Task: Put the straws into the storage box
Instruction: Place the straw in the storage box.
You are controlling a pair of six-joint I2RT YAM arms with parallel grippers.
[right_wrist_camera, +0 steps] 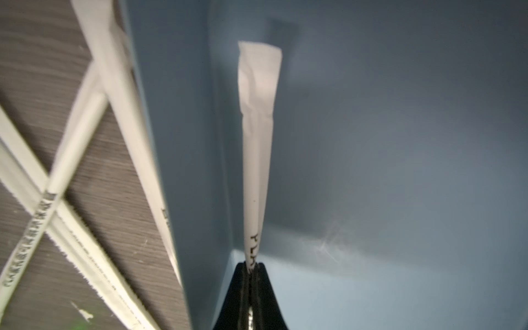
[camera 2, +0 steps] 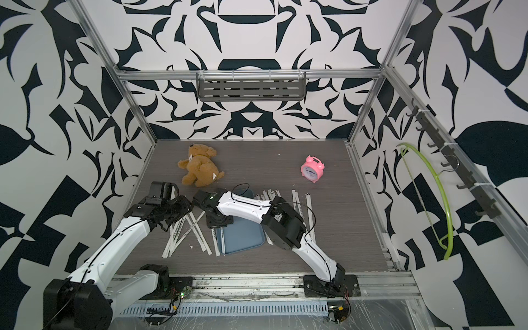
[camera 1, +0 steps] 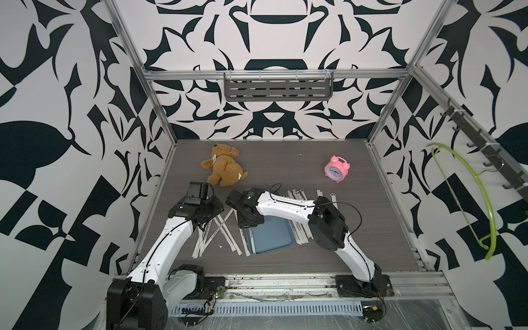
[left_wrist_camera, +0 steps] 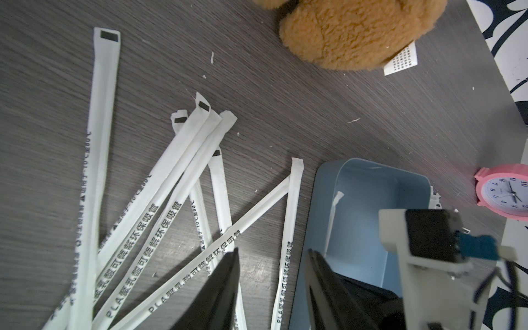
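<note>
The right end effector (right_wrist_camera: pixel 251 267) is clamped on a single straw (right_wrist_camera: pixel 257 137). Its two black fingers (right_wrist_camera: pixel 241 288) are pressed together with only the paper wrapper between them. The straw runs away from the fingertips over the inside of the storage box (right_wrist_camera: pixel 177 120), close beside one blue-grey wall, and its free end is crumpled flat. The box floor fills the space ahead of this end effector, so the tips sit within the box's outline. Whether the straw's free end touches the floor cannot be told.

The left end effector (left_wrist_camera: pixel 273 251) has its fingers (left_wrist_camera: pixel 220 288) apart and grips nothing. It hangs over the bench (left_wrist_camera: pixel 285 114). Beneath and ahead of it lie loose straws (left_wrist_camera: pixel 171 183), crossed over one another in a fan, all outside the box. One finger is over these straws and the other is over the box's edge, so the box stands just beside this end effector, on the side toward the right arm.

In both top views the box (camera 1: pixel 274 240) (camera 2: pixel 243 237) lies on the bench under the right wrist, with the crossed pile (camera 1: pixel 217 231) (camera 2: pixel 185 228) below the left wrist. More straws (camera 1: pixel 297 195) (camera 2: pixel 295 200) lie on the box's other side, behind the right end effector and partly covered by that arm. Beyond both end effectors rest a teddy bear (camera 1: pixel 224 167) and a pink alarm clock (camera 1: pixel 337 168), well apart from each other.
</note>
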